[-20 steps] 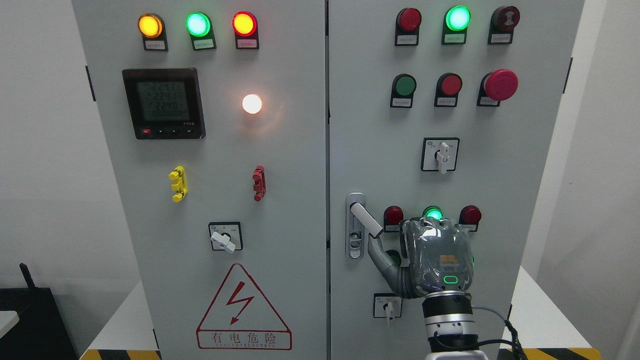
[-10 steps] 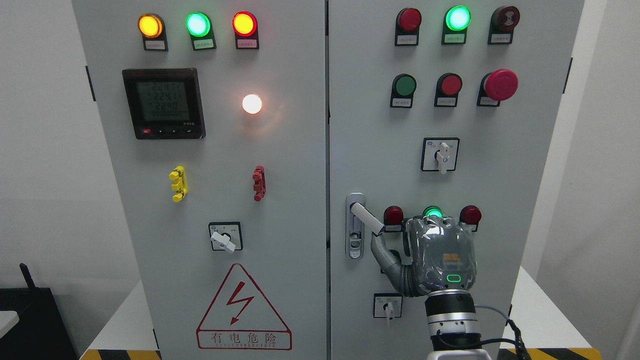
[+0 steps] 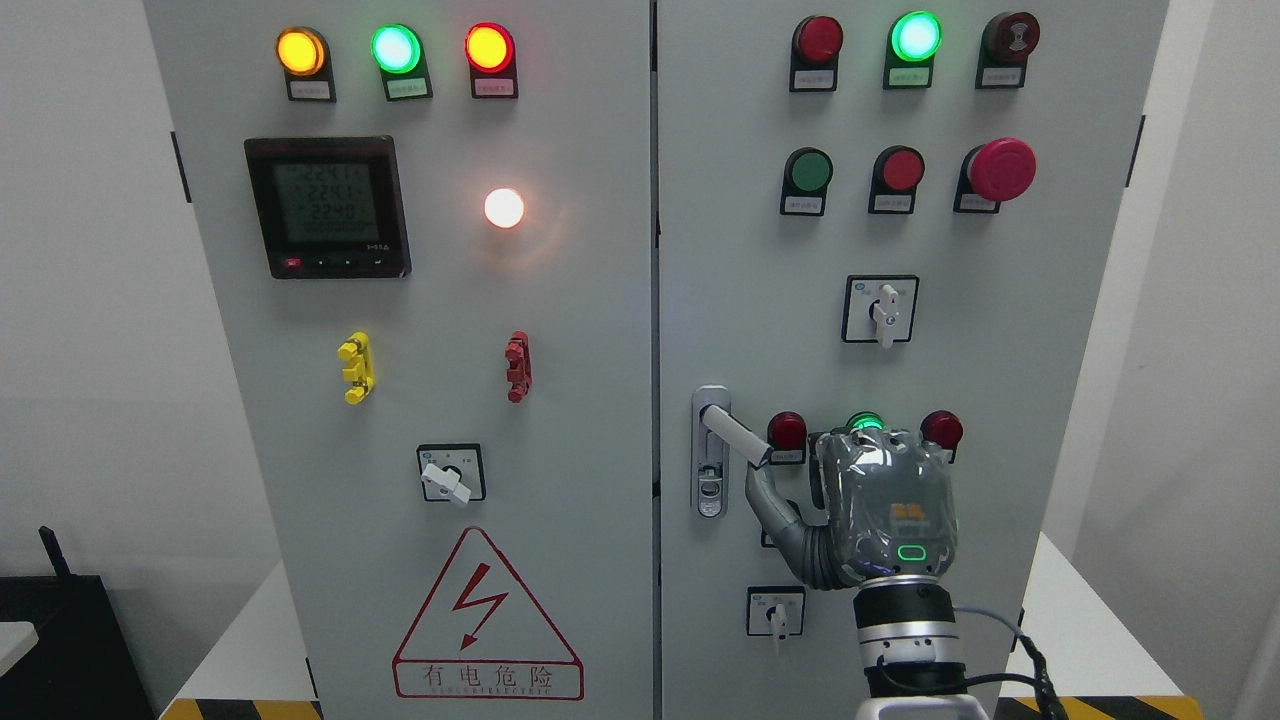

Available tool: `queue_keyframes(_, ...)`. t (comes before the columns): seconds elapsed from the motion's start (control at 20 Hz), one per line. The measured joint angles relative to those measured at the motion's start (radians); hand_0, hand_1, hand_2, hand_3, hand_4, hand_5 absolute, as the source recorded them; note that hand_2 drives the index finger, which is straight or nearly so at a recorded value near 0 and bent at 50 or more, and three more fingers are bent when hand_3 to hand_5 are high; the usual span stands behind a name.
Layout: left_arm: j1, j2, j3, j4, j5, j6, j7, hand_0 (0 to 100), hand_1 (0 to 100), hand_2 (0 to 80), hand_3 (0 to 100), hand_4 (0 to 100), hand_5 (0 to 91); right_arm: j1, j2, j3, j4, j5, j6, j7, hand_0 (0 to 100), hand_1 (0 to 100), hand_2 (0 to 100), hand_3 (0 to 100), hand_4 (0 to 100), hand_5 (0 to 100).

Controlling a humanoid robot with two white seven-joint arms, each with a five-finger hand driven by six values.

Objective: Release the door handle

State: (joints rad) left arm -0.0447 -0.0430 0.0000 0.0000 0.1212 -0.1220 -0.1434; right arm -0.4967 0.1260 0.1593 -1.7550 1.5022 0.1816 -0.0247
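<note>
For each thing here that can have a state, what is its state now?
Door handle: swung out from its plate, slanting down to the right.
Right robot hand: closed, thumb tip just below the handle's end; contact unclear.
Right cabinet door: shut.
Green lamp: lit.
Top red lamp: dark.
White lamp: lit.
Meter: display on.
</note>
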Motion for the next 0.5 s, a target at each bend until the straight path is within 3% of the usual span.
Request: queue_keyframes(0.5,0.0,0.0,0.0,0.0,0.0,0.0,0.0,12,39,0.0,0,0,0.0,-0.007,0.0,-0.003,0.0,0.0,0.0,0.001,44,14,95,100,100,96)
